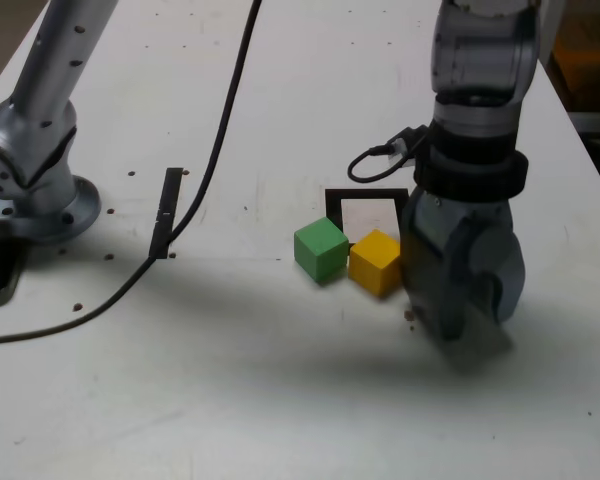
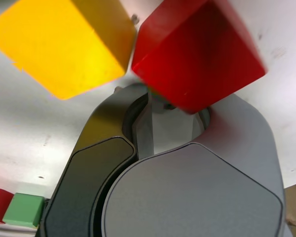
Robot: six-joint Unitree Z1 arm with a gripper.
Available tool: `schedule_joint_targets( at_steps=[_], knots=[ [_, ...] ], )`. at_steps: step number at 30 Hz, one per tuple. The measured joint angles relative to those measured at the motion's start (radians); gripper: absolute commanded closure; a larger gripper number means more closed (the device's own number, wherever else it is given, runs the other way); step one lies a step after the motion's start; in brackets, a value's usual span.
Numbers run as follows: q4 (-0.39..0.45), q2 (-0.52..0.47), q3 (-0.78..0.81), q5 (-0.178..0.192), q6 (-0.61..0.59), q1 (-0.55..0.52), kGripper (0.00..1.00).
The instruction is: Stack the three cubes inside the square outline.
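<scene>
In the exterior view the green cube [image 1: 320,249] and the yellow cube [image 1: 376,261] sit side by side just in front of the square outline [image 1: 332,205], whose white centre is bare. My gripper [image 1: 450,320] is down at the table, right beside the yellow cube on the exterior view's right, and its body hides the red cube there. The wrist view shows the red cube [image 2: 197,52] very close, at the mouth of the gripper [image 2: 172,113], next to the yellow cube [image 2: 64,42]. Whether the jaws clamp the red cube is unclear.
A straight black tape strip [image 1: 166,212] lies left of the cubes in the exterior view, with a black cable [image 1: 215,150] running past it. The arm's base [image 1: 35,170] stands at the far left. The table's right edge [image 1: 590,140] is close to the gripper.
</scene>
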Motion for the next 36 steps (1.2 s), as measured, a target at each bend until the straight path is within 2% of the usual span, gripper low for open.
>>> schedule_joint_targets(
  at_steps=[5,8,11,12,14,16,19,20,23,26,33,36],
  knots=[
    [0.000,-0.013,-0.014,0.012,0.000,-0.023,0.68],
    [0.003,-0.033,-0.029,0.053,0.000,-0.026,0.66],
    [0.006,-0.068,-0.041,0.070,0.000,-0.034,0.60],
    [0.018,-0.090,-0.048,0.112,0.000,-0.051,0.55],
    [0.054,-0.145,-0.062,0.147,0.000,-0.073,0.44],
    [0.151,-0.200,-0.063,0.204,0.003,-0.099,0.39],
    [0.247,-0.240,-0.063,0.237,0.020,-0.107,0.33],
    [0.277,-0.245,-0.059,0.258,0.035,-0.108,0.32],
    [0.330,-0.256,-0.040,0.296,0.080,-0.110,0.26],
    [0.405,-0.279,-0.001,0.352,0.174,-0.121,0.22],
    [0.426,-0.294,0.082,0.472,0.340,-0.150,0.21],
    [0.416,-0.295,0.106,0.506,0.389,-0.154,0.21]
  ],
)
